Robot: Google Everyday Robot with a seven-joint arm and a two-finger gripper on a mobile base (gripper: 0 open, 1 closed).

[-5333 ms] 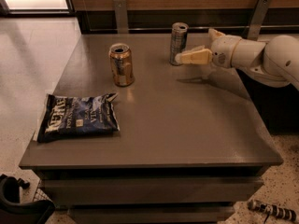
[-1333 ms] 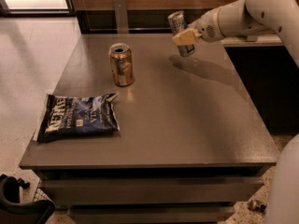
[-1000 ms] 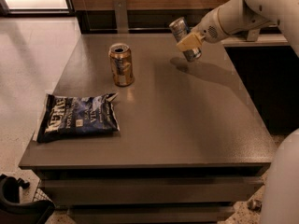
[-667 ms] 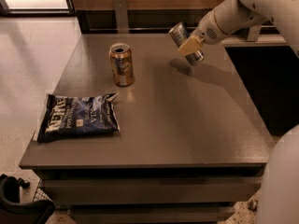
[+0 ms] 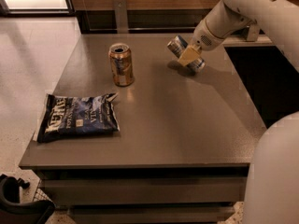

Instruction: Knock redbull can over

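The redbull can (image 5: 180, 49) is a slim silver and blue can at the far right of the grey table (image 5: 187, 120). It is tilted steeply, top end up and to the left, lower end near the tabletop. My gripper (image 5: 190, 56) is shut on its middle, with a tan finger (image 5: 189, 55) across its body. The white arm reaches in from the upper right.
A shorter gold can (image 5: 121, 65) stands upright left of the gripper. A dark blue chip bag (image 5: 78, 118) lies flat near the table's left front. A wooden wall and a metal post (image 5: 120, 15) run behind the table. A white robot part (image 5: 275, 176) fills the lower right.
The gripper took hold of the upright redbull can, lifted it, then tilted it further over and lowered it toward the table. The gold can and the bag have not moved.
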